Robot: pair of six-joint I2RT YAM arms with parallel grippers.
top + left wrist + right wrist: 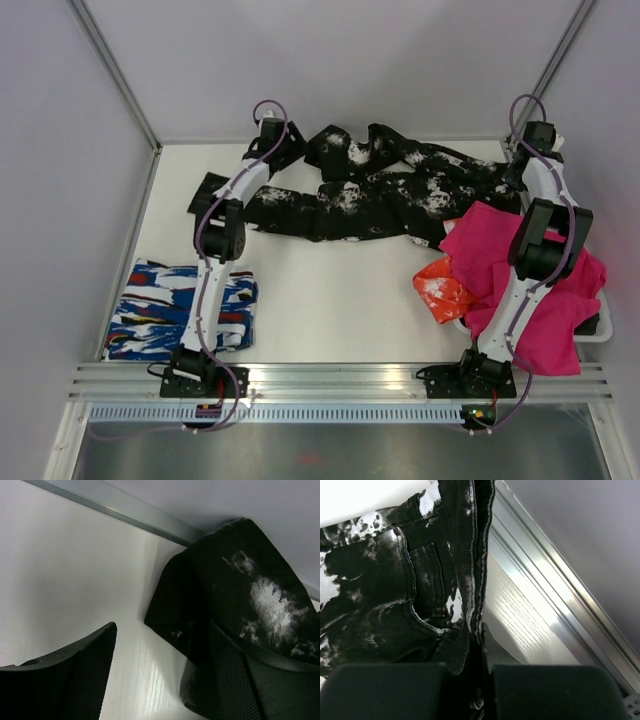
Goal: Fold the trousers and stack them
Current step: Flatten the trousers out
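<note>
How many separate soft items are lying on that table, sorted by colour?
Black white-splattered fabric trousers: 1
Blue-white-red streaked folded garment: 1
Plain magenta cloth: 1
Orange white-flecked crumpled piece: 1
Total: 4

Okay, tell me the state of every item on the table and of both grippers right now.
trousers: unfolded, spread rumpled along the far side.
left gripper: open, beside a trouser leg end.
right gripper: shut on the trousers' edge.
streaked garment: folded, lying flat at near left.
magenta cloth: unfolded, heaped loosely at right.
orange item: crumpled against the magenta cloth.
</note>
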